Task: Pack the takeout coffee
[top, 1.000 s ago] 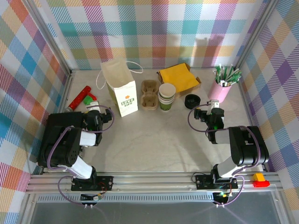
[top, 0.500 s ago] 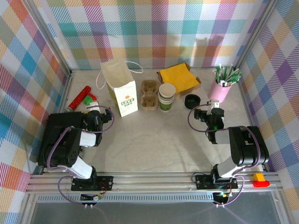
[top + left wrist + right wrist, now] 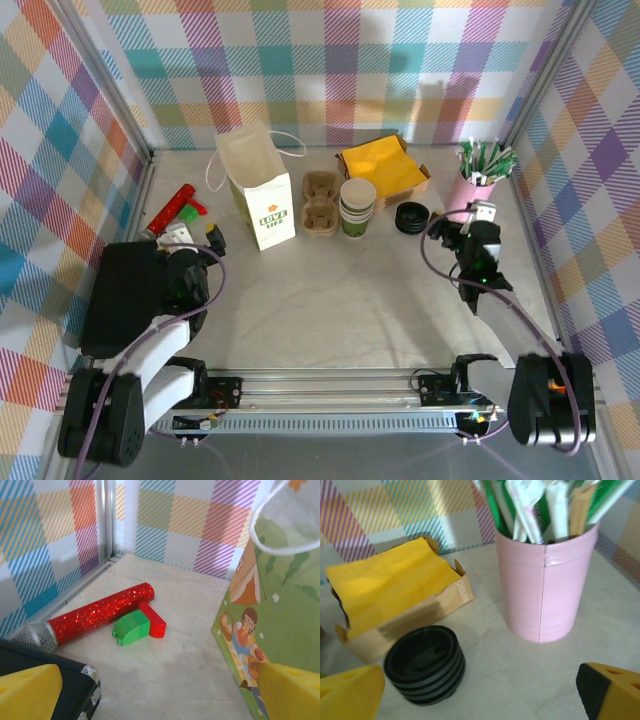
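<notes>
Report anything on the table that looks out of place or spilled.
A red glitter microphone, a green block and a red block lie near the left wall, unrelated to packing coffee. Nothing looks spilled.

A white paper bag [image 3: 262,195] printed "LOVE LIFE" stands upright just beside a cardboard cup carrier [image 3: 320,203]. A cardboard tray of yellow napkins [image 3: 383,166] sits near a pink cup [image 3: 470,195] holding green-white sticks, possibly wrapped straws. A red glitter microphone [image 3: 100,615] lies against a red block [image 3: 152,620] and a green block [image 3: 131,628].
</notes>
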`<state>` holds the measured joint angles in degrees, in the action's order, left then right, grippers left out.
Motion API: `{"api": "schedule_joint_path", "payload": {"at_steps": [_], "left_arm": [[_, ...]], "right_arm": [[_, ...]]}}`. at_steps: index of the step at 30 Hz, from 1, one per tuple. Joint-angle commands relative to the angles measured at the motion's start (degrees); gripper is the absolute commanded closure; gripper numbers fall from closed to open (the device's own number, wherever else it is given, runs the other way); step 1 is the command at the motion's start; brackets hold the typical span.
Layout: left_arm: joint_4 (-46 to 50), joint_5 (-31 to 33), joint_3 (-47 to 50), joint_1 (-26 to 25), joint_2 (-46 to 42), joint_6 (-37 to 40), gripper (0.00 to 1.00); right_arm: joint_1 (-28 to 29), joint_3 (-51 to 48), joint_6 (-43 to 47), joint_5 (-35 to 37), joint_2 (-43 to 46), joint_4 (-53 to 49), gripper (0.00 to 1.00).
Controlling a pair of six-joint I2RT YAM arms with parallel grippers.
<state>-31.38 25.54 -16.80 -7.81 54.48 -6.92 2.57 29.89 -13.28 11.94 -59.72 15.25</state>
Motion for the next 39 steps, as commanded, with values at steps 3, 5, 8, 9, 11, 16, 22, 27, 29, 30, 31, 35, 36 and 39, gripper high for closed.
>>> {"api": "schedule_joint_path", "payload": {"at_steps": [3, 5, 8, 9, 11, 16, 22, 27, 29, 30, 31, 35, 36, 39], "left_arm": [[35.81, 5.12, -10.10, -0.45, -11.02, -16.53, 0.00], [47.57, 3.82, -15.22, -0.51, -13.42, -24.30, 0.00], [60.59, -2.80, -22.54, -0.52, -14.23, -27.31, 0.00], [62.85, -5.60, -24.32, -0.49, -14.14, -27.25, 0.00], [67.13, -11.94, -27.90, -0.45, -13.81, -27.16, 0.00], [72.76, -25.27, -32.99, -0.45, -13.69, -25.25, 0.00], [76.55, -33.05, -37.77, -0.46, -13.93, -20.40, 0.01], [76.74, -36.11, -40.66, -0.48, -12.94, -17.54, 0.04], [76.43, -36.84, -41.13, -0.49, -12.32, -16.97, 0.05], [76.26, -37.13, -41.13, -0.47, -12.06, -16.82, 0.05], [76.07, -37.22, -41.13, -0.53, -11.87, -16.74, 0.06], [75.16, -37.45, -40.59, -0.45, -11.57, -16.33, 0.06], [74.93, -37.60, -40.30, -0.45, -11.51, -16.19, 0.06], [74.78, -37.67, -40.13, -0.47, -11.34, -16.18, 0.07]], "right_arm": [[-0.22, 14.18, -16.70, -8.76, 3.47, -36.51, 0.01], [-0.15, 19.30, -20.39, -12.69, 1.94, -43.26, 0.01], [1.48, 27.55, -23.51, -17.48, -2.62, -51.85, 0.01], [2.81, 30.10, -23.76, -17.32, -4.23, -54.23, 0.01], [6.67, 36.38, -23.97, -14.70, -8.58, -59.37, 0.01], [15.47, 51.02, -22.96, -8.98, -20.59, -67.62, 0.01], [20.64, 64.51, -21.18, -5.24, -34.55, -70.06, 0.03], [22.46, 75.75, -18.46, -2.81, -45.33, -73.86, 0.17], [22.78, 79.02, -17.61, -2.04, -48.44, -75.09, 0.23], [22.91, 80.42, -17.37, -1.46, -49.66, -75.65, 0.24], [23.01, 81.19, -17.16, -1.33, -50.40, -75.80, 0.27], [23.18, 82.42, -16.66, -0.87, -52.02, -74.84, 0.36], [23.19, 82.52, -16.71, -0.76, -52.23, -74.58, 0.37], [23.18, 82.70, -16.76, -0.66, -52.73, -74.15, 0.42]]}}
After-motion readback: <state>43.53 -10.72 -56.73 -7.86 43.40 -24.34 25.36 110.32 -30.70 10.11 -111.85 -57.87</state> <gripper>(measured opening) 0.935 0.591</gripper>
